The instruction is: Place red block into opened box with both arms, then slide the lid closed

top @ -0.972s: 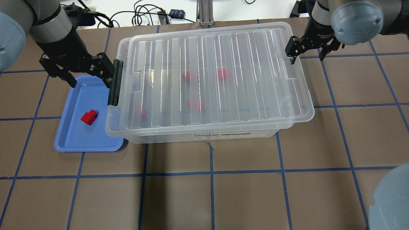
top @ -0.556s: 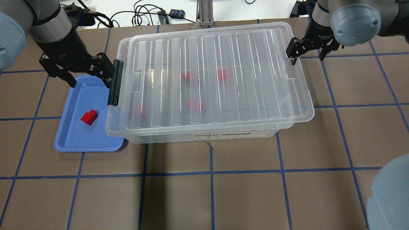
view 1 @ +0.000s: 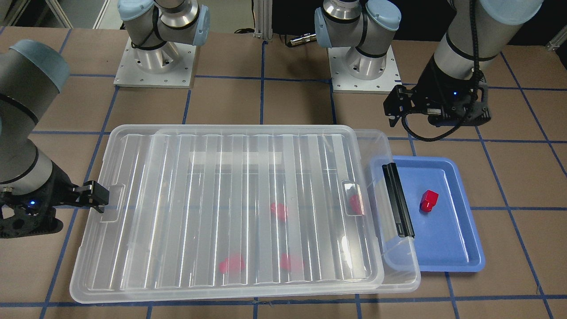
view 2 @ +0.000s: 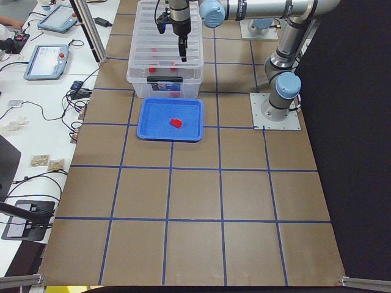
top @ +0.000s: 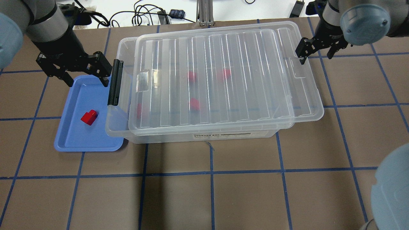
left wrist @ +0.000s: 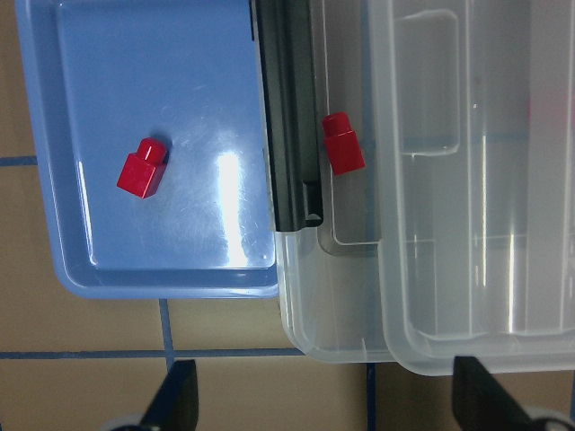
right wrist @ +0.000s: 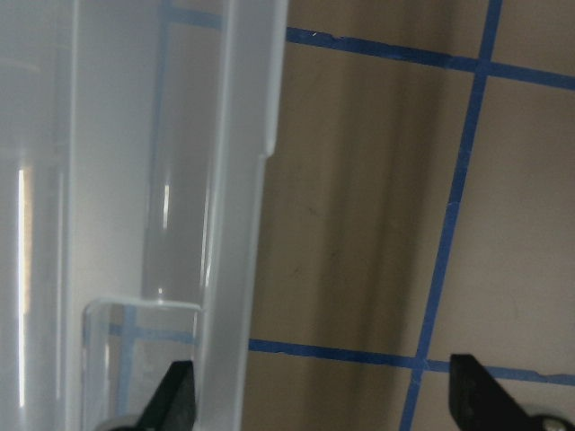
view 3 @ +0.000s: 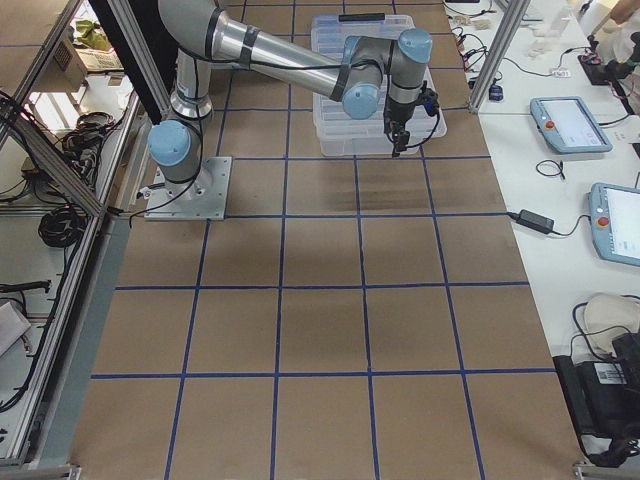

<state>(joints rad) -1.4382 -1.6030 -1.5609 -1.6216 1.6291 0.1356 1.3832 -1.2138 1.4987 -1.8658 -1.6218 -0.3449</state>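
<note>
Jaws first: spread wide on the left gripper [top: 88, 80] and equally wide on the right gripper [top: 316, 54], with nothing clamped in either. Hovering with the left one over the far end of the blue tray [top: 73, 140], just beside the black latch bar [top: 115, 82] of the box [top: 204, 135]. Standing with the right one at the opposite short end, one finger touching the lid [top: 249, 89] at its small recess, so dragging by a hook and not by a pinch, as far as can be judged. Compared with a second ago: lid pulled further toward the right arm's side, overhanging the box there, and a strip of open box now uncovered next to the latch bar, where before almost no gap. Meaning for the task: opening under way, but probably still too narrow for an easy drop. Red block [top: 88, 117] not yet picked, lying alone on the blue tray, near the box but outside it. Four other red blocks [top: 194, 104] already inside, seen dimly through the ribs, one right at the new gap. Next, by judgement: widen the gap more, then descend with the left gripper onto the red block, carry over the latch bar, release, and push the lid back.
</note>
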